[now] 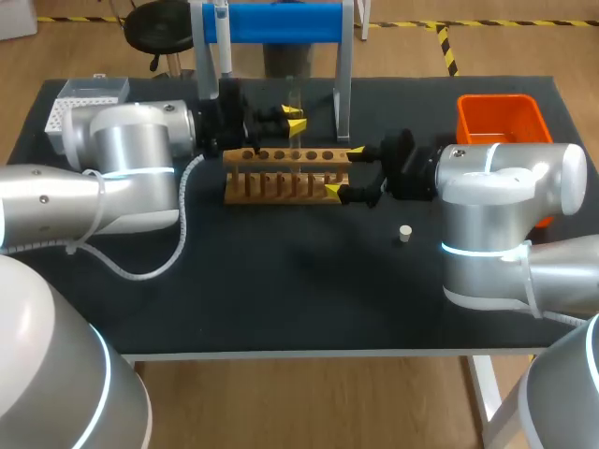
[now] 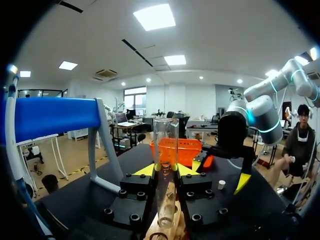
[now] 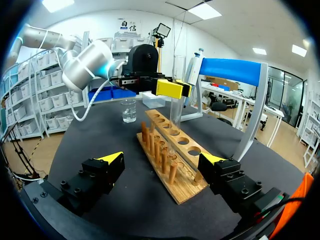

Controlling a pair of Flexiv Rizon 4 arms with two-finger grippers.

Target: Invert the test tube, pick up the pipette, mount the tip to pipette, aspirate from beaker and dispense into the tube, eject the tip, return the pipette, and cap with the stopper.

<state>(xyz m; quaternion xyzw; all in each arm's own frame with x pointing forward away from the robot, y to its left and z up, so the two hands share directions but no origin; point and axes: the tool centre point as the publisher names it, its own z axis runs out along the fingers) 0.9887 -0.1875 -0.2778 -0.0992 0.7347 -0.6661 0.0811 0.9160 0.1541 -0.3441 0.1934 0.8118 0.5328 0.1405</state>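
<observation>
Clear glass test tube (image 2: 166,150) clamped upright by left fingers (image 2: 145,171), lower end at light wooden tube rack (image 1: 285,175). Right fingers (image 3: 111,158) spread wide astride rack end, nothing gripped. Judged: only inversion step in hand. White pipette (image 1: 223,42) untouched on blue-barred stand (image 1: 281,22), small white stopper (image 1: 404,233) loose on dark counter (image 1: 281,290); all later steps left. Clear glass beaker (image 3: 128,110) seen only in right wrist view, not made out in head view.
</observation>
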